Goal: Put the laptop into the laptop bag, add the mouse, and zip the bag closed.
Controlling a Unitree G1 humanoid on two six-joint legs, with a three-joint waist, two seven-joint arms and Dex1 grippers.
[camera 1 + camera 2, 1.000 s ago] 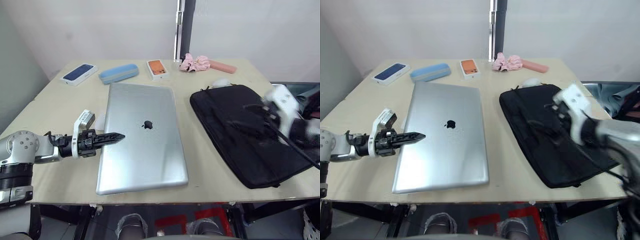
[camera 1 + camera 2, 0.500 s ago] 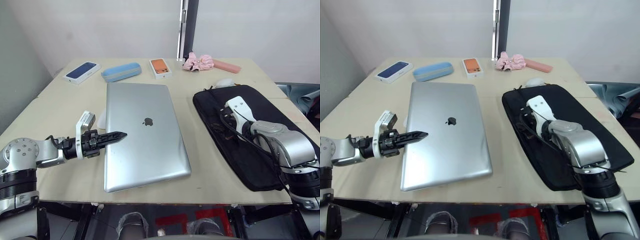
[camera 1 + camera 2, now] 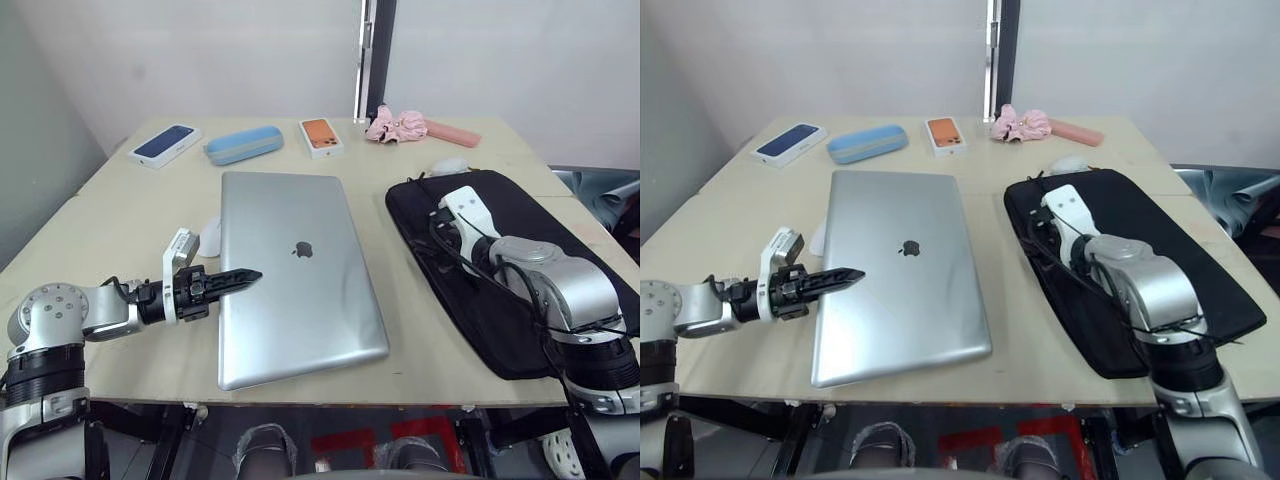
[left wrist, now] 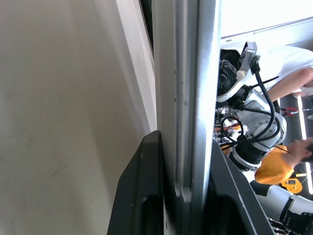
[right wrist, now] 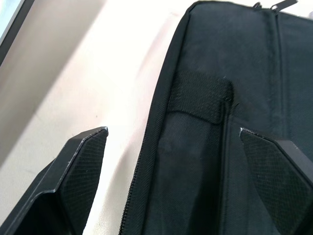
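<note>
Silver-grey metal of the laptop (image 3: 295,268) is held up at its left edge, lid shut, over the left half of the table (image 3: 120,215), long axis running from near edge to far edge and leaning slightly right at the near end. Pinched at the left edge by the left gripper (image 3: 238,277), fingers (image 4: 139,196) clamped 1 on each face, probably to lift or slide it toward the laptop bag (image 3: 520,270). Black bag flat on the right, well apart, long axis angled toward the near right corner. Right gripper (image 5: 173,147) hovering over the bag's left edge, jaws wide apart, likely readying to open it. Mouse (image 3: 448,166) just beyond the bag's far end.
</note>
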